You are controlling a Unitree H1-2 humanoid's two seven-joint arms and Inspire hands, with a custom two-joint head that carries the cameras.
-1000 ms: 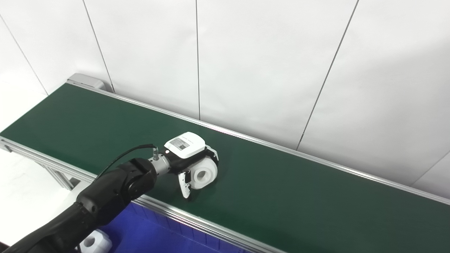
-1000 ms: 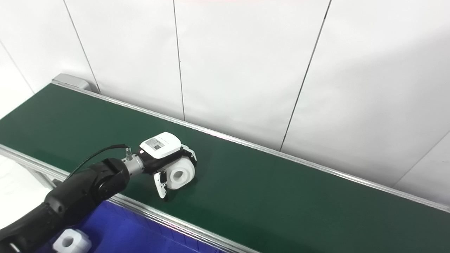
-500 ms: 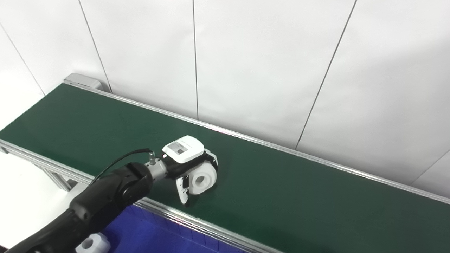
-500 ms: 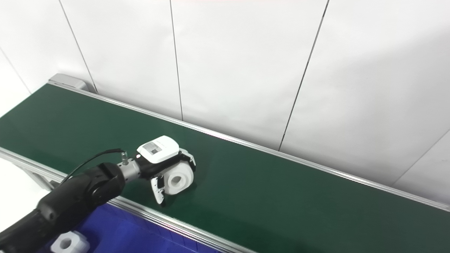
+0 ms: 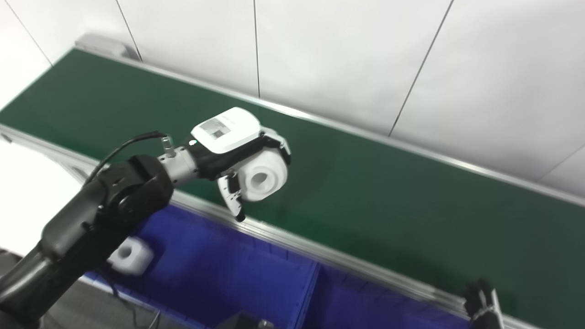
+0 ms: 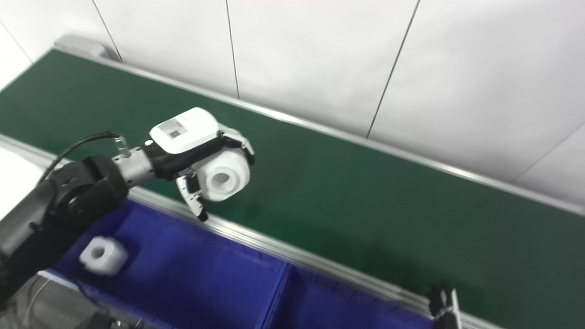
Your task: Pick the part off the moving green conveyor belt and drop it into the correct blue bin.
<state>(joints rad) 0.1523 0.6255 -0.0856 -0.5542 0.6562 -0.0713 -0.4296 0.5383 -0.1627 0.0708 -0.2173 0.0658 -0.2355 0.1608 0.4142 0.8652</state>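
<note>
We have the part (image 5: 261, 172) gripped in the left robot hand (image 5: 237, 155), fingers wrapped over the top, thumb under. It sits left of frame centre, clear of the green conveyor belt (image 5: 365, 192), bore facing lower right toward the camera. The key relation: the blue bin (image 5: 219, 269) lies below and slightly left of the part, just past the belt's near rail. One white part (image 5: 130, 256) is already in it. The right robot hand (image 5: 480, 304) barely shows at the lower right edge; we can't tell its state.
</note>
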